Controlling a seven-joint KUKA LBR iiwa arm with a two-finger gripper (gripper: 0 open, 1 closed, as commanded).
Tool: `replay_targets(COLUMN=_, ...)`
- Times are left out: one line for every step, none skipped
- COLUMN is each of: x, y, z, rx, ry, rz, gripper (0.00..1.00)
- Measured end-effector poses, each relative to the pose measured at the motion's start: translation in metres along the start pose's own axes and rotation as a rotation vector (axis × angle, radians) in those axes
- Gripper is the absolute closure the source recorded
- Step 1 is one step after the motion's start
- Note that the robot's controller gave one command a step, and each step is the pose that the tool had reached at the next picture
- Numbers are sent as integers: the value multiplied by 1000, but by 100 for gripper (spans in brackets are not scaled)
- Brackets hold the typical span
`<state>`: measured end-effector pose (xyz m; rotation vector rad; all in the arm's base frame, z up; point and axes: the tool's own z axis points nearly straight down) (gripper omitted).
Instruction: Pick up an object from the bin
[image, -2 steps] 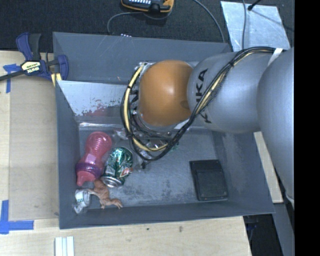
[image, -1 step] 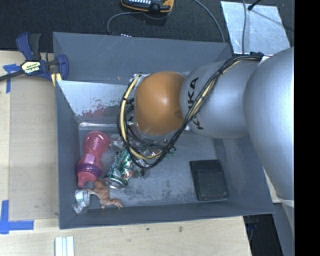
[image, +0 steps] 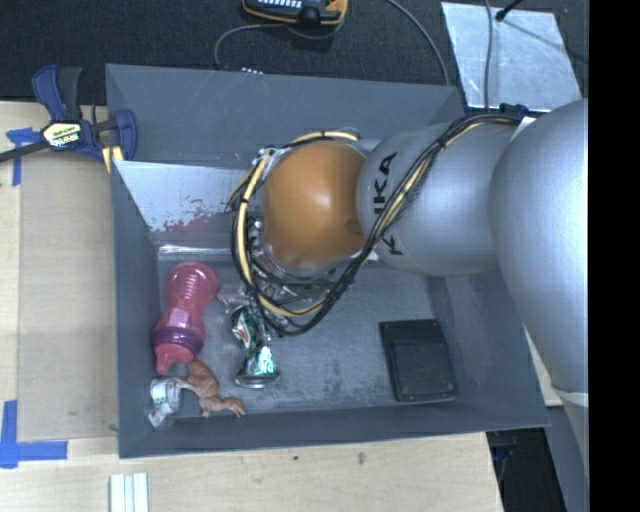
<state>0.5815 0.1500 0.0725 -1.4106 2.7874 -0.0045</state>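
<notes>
Readable text: "KUKA" in black on my silver arm (image: 455, 200), on the link right of centre, partly crossed by cables.

Pose: arm enters from the right edge, wrist bent down into the grey bin (image: 300, 110). The orange cover (image: 310, 205) sits upper centre. My end effector (image: 250, 318) is below it, over a crumpled green-and-silver foil item (image: 258, 358) left of centre, low in the frame. Spread or pressed together: cannot tell.

Pink bottle (image: 185, 315) just left. Brown dinosaur (image: 212, 390) lower left. Black box (image: 420, 358) well apart, lower right.

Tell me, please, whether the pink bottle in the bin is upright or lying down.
Lying down: the pink bottle rests on its side, full length showing, one end beside the brown toy dinosaur.
</notes>
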Motion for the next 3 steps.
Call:
replay_targets(x=0, y=0, z=0, rx=0, ry=0, rz=0, gripper=100)
replay_targets(x=1, y=1, z=-3, rx=-1, ry=0, rz=0, gripper=100)
replay_targets(x=2, y=3, z=-22, rx=-8, ry=7, rz=1, gripper=100)
